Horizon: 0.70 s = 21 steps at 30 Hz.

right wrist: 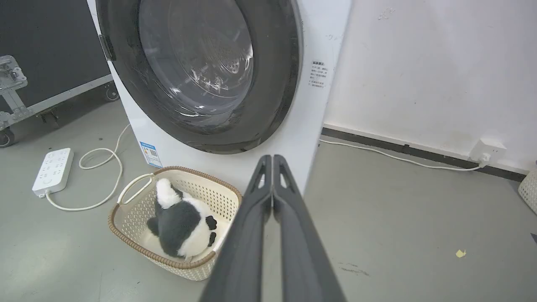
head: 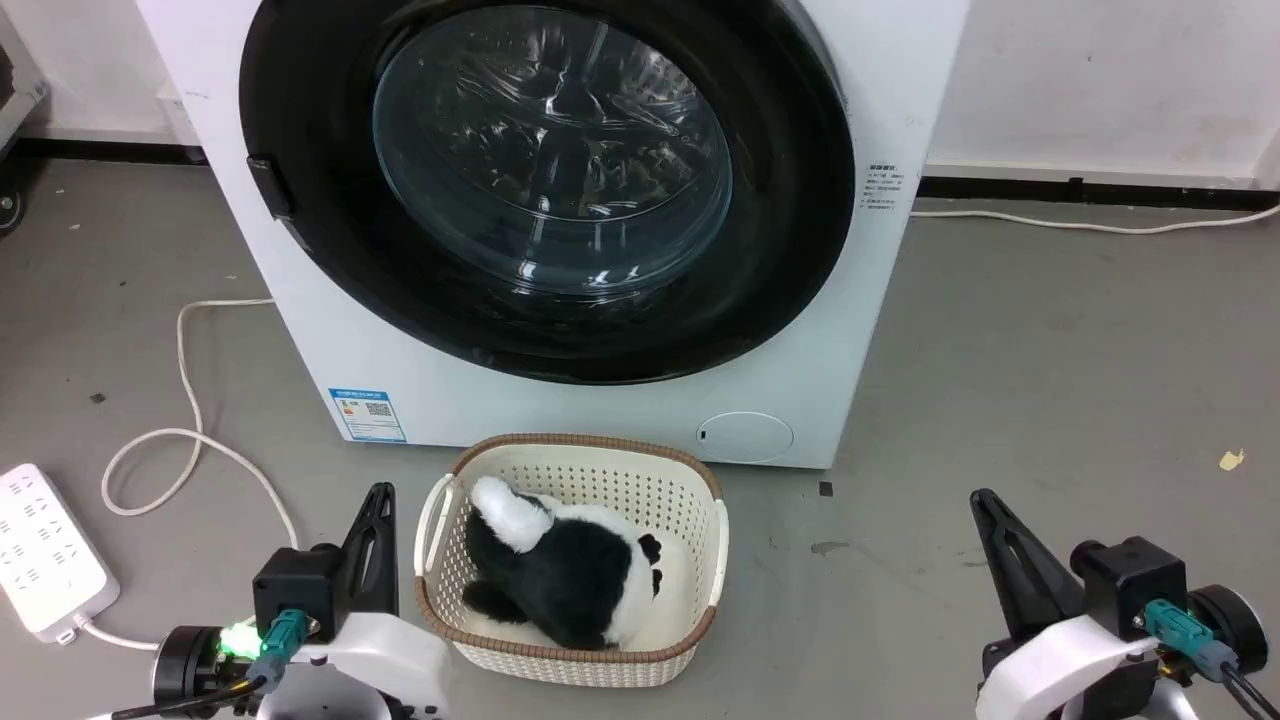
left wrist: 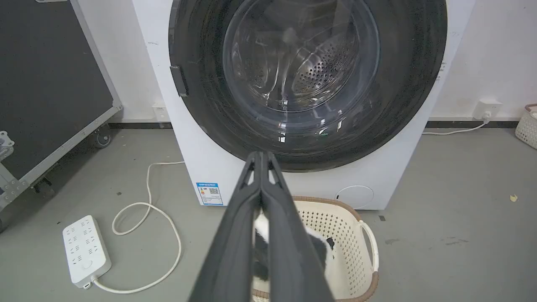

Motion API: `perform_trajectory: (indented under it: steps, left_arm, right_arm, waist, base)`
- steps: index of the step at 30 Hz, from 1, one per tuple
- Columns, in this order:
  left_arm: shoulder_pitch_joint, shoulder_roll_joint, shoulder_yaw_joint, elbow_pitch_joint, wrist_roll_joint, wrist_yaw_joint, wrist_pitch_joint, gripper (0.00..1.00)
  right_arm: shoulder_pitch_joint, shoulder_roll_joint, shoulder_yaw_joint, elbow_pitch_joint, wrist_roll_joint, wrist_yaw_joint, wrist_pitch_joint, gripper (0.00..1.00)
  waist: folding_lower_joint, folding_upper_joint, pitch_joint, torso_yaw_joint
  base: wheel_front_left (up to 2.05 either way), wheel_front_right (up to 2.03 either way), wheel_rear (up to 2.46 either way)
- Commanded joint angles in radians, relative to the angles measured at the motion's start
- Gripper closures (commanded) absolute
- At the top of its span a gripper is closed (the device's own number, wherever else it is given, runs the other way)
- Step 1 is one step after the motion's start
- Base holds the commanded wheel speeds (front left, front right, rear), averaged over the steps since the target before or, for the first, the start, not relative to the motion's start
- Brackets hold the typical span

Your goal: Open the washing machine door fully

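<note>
The washing machine door (head: pixel 780 250) is a big round door with a glossy black rim and a bulging glass centre, lying flat against the white machine front. A small black handle (head: pixel 268 186) sits on its left rim. The same door (left wrist: pixel 402 96) fills the upper left wrist view, and in the right wrist view the door (right wrist: pixel 277 84) is seen at a slant. My left gripper (head: pixel 381 492) rests low at the lower left, fingers pressed together and empty. At the lower right my right gripper (head: pixel 981 497) is likewise shut and empty. Both hang well short of the door.
A cream basket (head: pixel 705 560) holding a black-and-white plush toy (head: pixel 570 565) stands on the floor just before the machine, between my grippers. A white power strip (head: pixel 45 550) and looping cable (head: pixel 190 440) lie at the left. A black wheeled case (left wrist: pixel 50 84) stands left of the machine.
</note>
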Motion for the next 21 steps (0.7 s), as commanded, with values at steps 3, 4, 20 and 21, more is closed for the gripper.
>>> perform_trajectory:
  steps: [3, 4, 20, 21]
  left_arm:
    - [0.018, 0.003, 0.001, 0.001, 0.009, -0.004, 0.0, 1.0]
    - [0.018, 0.003, 0.001, 0.001, 0.009, -0.004, 0.0, 1.0]
    - [0.018, 0.003, 0.001, 0.001, 0.009, -0.004, 0.0, 1.0]
    - [0.018, 0.003, 0.001, 0.001, 0.009, -0.004, 0.0, 1.0]
  right_arm:
    - [0.008, 0.005, 0.0, -0.003, -0.008, -0.001, 0.001, 1.0]
    - [0.008, 0.005, 0.0, -0.003, -0.008, -0.001, 0.001, 1.0]
    - [0.008, 0.005, 0.0, -0.003, -0.008, -0.001, 0.001, 1.0]
    - [0.008, 0.005, 0.0, -0.003, -0.008, -0.001, 0.001, 1.0]
  waist:
    - [0.0, -0.0001, 0.0, 0.0]
    - [0.0, -0.0001, 0.0, 0.0]
    - [0.0, -0.0001, 0.0, 0.0]
    - [0.0, -0.0001, 0.0, 0.0]
  base:
    - [0.0, 0.0, 0.0]
    - [0.0, 0.0, 0.0]
    - [0.0, 0.0, 0.0]
    - [0.0, 0.0, 0.0]
